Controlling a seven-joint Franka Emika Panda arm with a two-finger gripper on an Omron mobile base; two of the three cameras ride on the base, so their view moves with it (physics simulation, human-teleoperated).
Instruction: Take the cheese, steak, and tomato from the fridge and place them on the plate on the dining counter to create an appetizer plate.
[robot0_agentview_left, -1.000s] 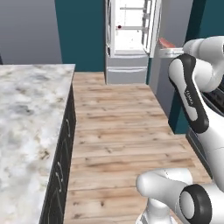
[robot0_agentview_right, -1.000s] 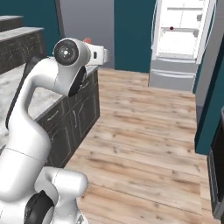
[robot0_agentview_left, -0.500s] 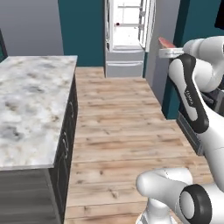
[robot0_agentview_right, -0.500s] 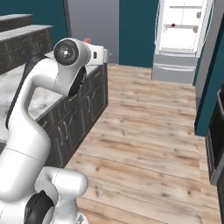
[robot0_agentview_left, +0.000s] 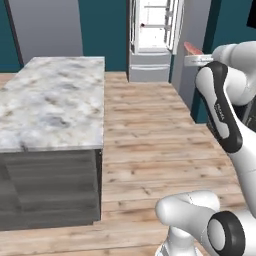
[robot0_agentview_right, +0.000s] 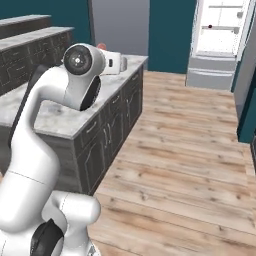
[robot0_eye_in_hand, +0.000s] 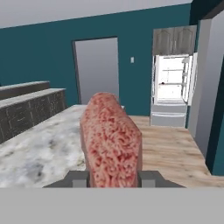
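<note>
Between its fingertips, the end effector (robot0_eye_in_hand: 114, 178) pinches the steak (robot0_eye_in_hand: 112, 144); the base is backing away from the fridge (robot0_agentview_left: 152, 40), beginning transport.

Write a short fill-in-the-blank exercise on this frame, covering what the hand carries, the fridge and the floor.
1. The hand is shut on the ____, a pinkish slab standing up between its fingers.
2. The fridge at the far wall has its door ____.
3. The floor between the island and the fridge is made of ____ planks.
4. The island has a grey-veined white ____ top.

Missing words: steak; open; wooden; marble
</note>
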